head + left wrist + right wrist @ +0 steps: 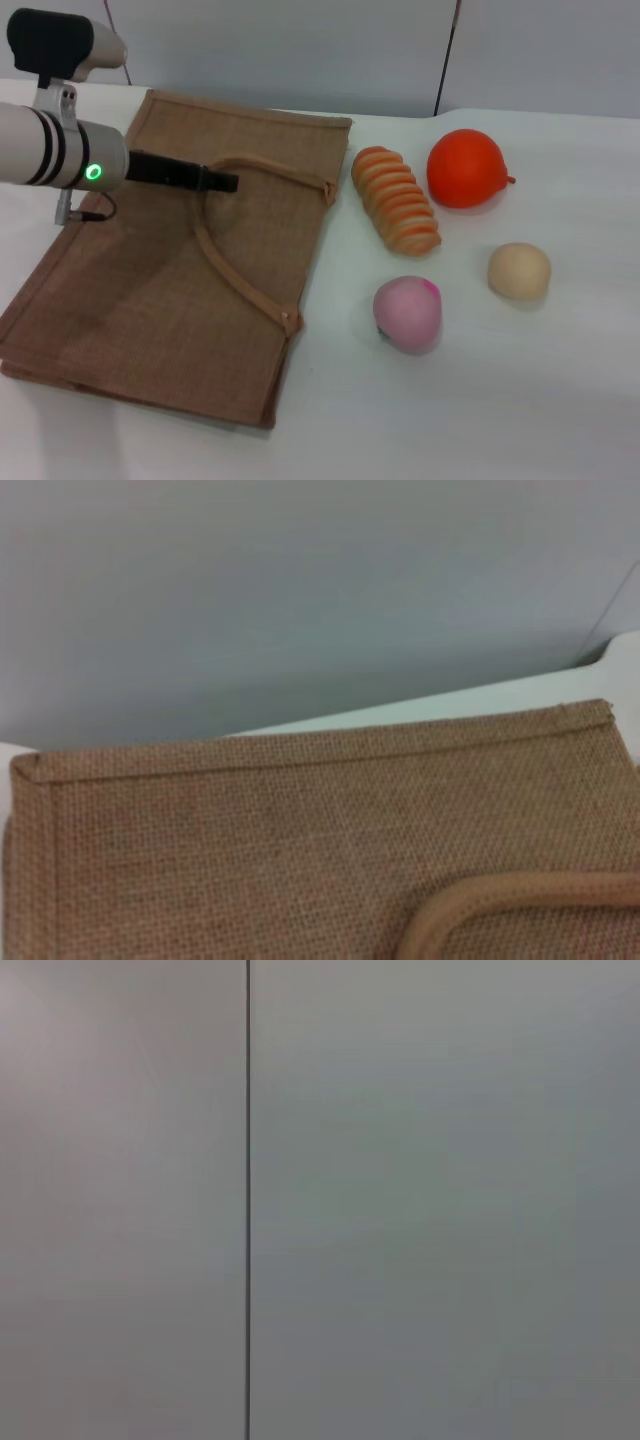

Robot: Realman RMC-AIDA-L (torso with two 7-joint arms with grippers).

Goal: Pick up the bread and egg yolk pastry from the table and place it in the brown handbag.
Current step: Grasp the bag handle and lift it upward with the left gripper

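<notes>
The brown handbag lies flat on the left of the white table, its tan loop handle resting on top. The striped bread lies just right of the bag's far right corner. The pale egg yolk pastry sits farther right, nearer me. My left gripper hovers over the bag's far part, beside the top of the handle loop, pointing toward the bread. The left wrist view shows the bag's far edge and part of a handle. My right gripper is out of view; its wrist view shows only a wall.
A round orange fruit stands right of the bread at the back. A pink ball sits in front of the bread, left of the pastry. A grey wall runs behind the table.
</notes>
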